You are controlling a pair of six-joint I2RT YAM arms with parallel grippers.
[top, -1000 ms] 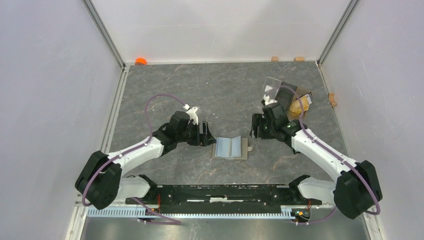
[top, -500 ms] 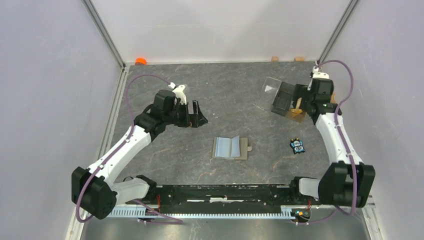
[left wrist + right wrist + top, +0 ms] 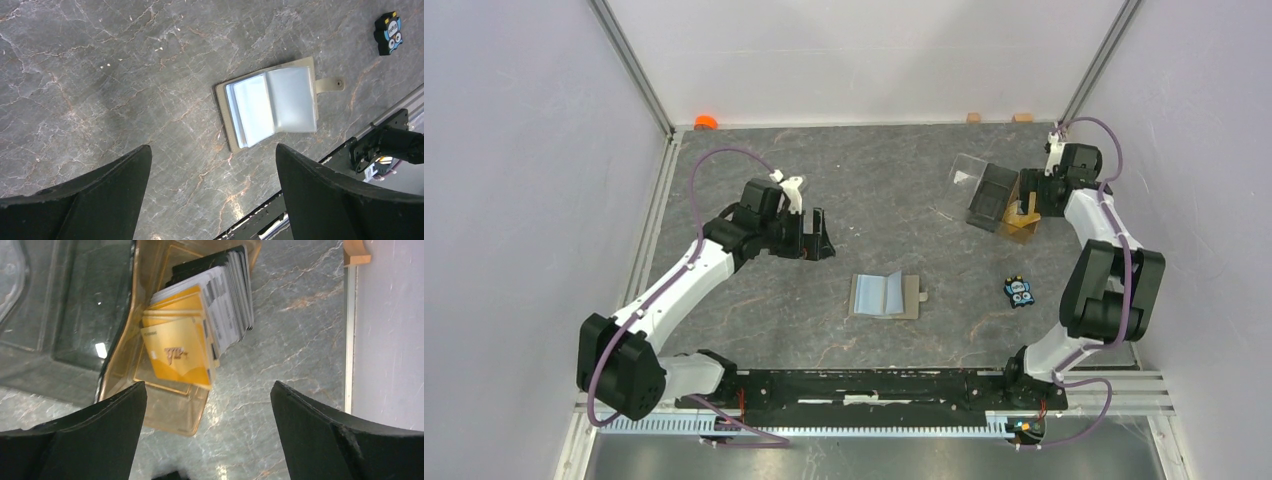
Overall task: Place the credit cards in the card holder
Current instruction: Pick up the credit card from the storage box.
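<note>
From above, the card holder (image 3: 886,296) is lying open at frame centre, with the left gripper (image 3: 819,236) hanging well apart at its upper left and the right gripper (image 3: 1028,193) hovering over an amber tray (image 3: 1022,230) at upper right. The left wrist view is showing that gripper's jaws spread wide and empty, the holder lying centre right. In the right wrist view the credit cards (image 3: 182,352) are standing packed on edge in the tray, upper centre, ahead of wide, empty jaws. Being thin, stiff and slick, they are likely wanting a pinch across one exposed edge.

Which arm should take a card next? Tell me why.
Right. The right tool is open directly above the cards in their tray; the left tool is open near the wallet, far from the cards.
</note>
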